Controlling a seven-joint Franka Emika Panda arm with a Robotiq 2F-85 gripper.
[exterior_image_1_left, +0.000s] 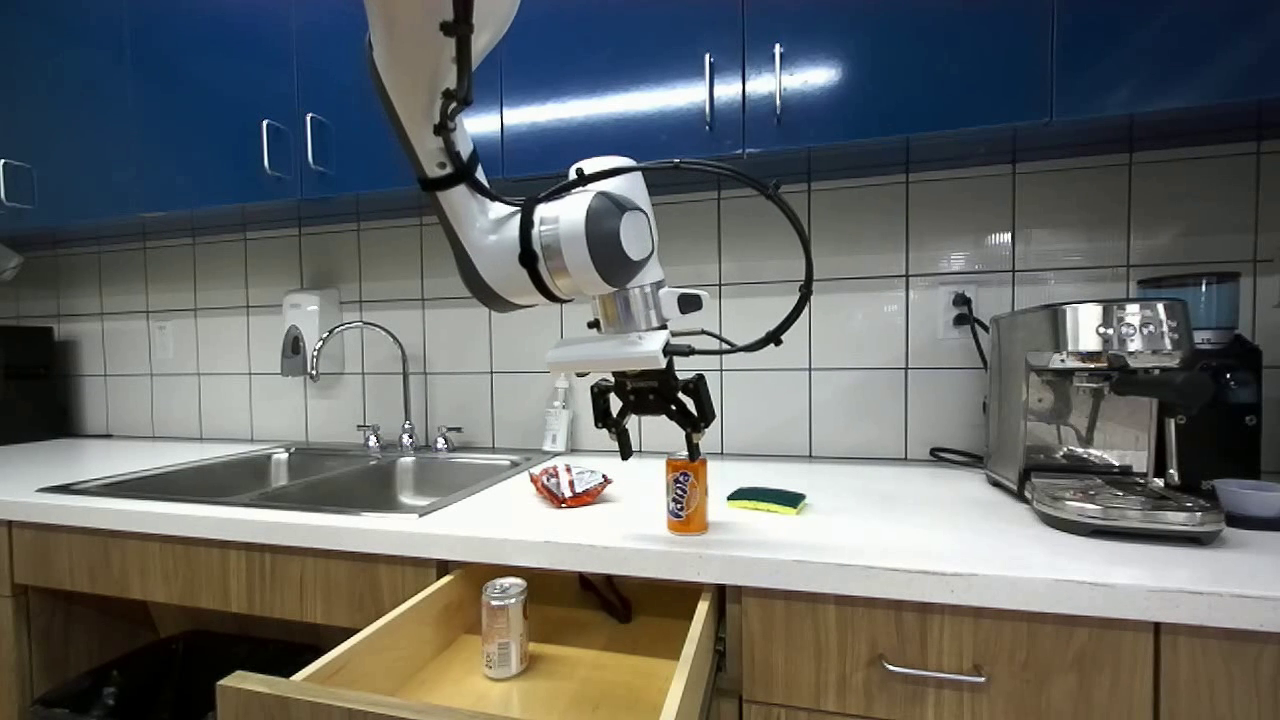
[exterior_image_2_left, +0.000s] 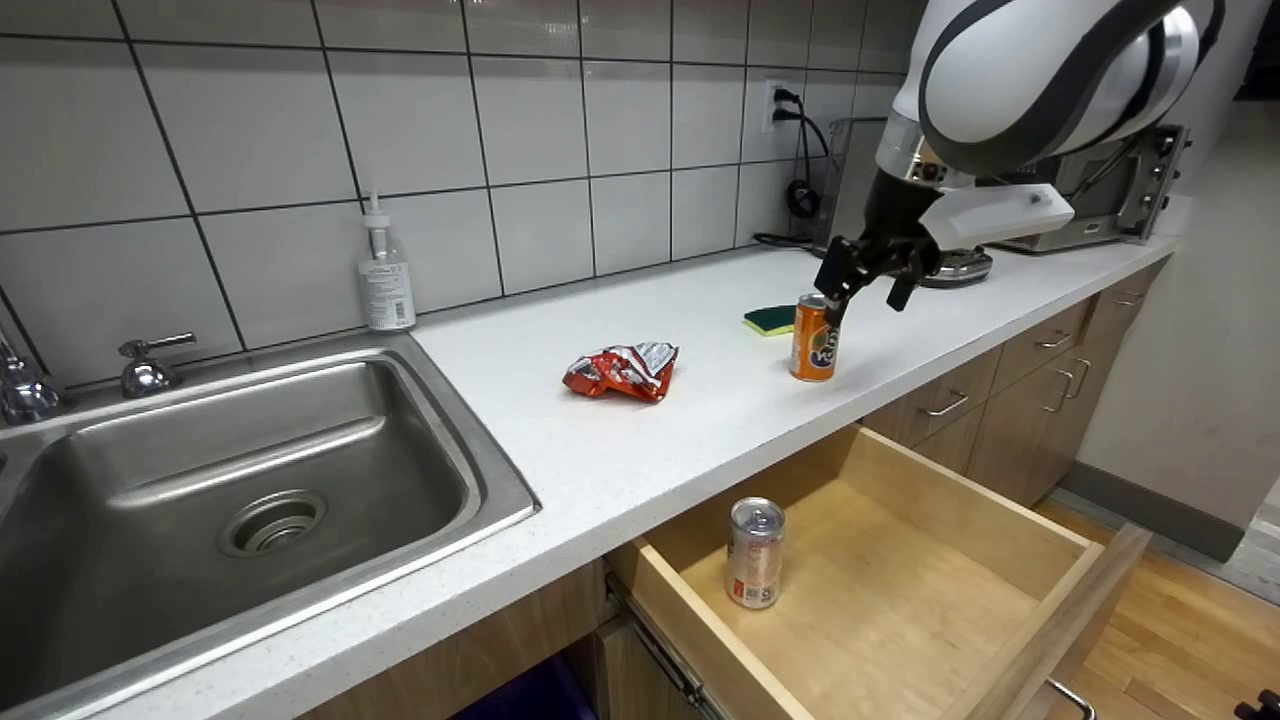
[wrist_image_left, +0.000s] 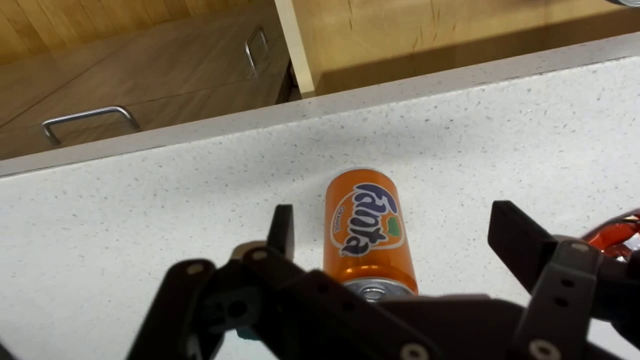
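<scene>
My gripper (exterior_image_1_left: 660, 451) hangs pointing down over the white counter, open and with nothing held. An orange Fanta can (exterior_image_1_left: 687, 497) stands upright on the counter, its top close to one fingertip in both exterior views. Whether they touch, I cannot tell. In the wrist view the can (wrist_image_left: 362, 220) shows between the spread fingers, nearer the left one; the gripper's body partly covers its lid. A green and yellow sponge (exterior_image_2_left: 770, 320) lies beside the can. On its other side rests a crumpled red and silver wrapper (exterior_image_2_left: 622, 372). A silver can (exterior_image_2_left: 755, 553) stands upright inside the pulled-out drawer.
The wooden drawer (exterior_image_2_left: 900, 600) juts out below the counter edge. A steel sink (exterior_image_1_left: 345, 480) with a faucet (exterior_image_1_left: 405, 390) and a soap bottle (exterior_image_1_left: 557, 420) are at one side. An espresso machine (exterior_image_1_left: 1095, 400) stands at the other. Blue cabinets (exterior_image_1_left: 620, 80) hang above.
</scene>
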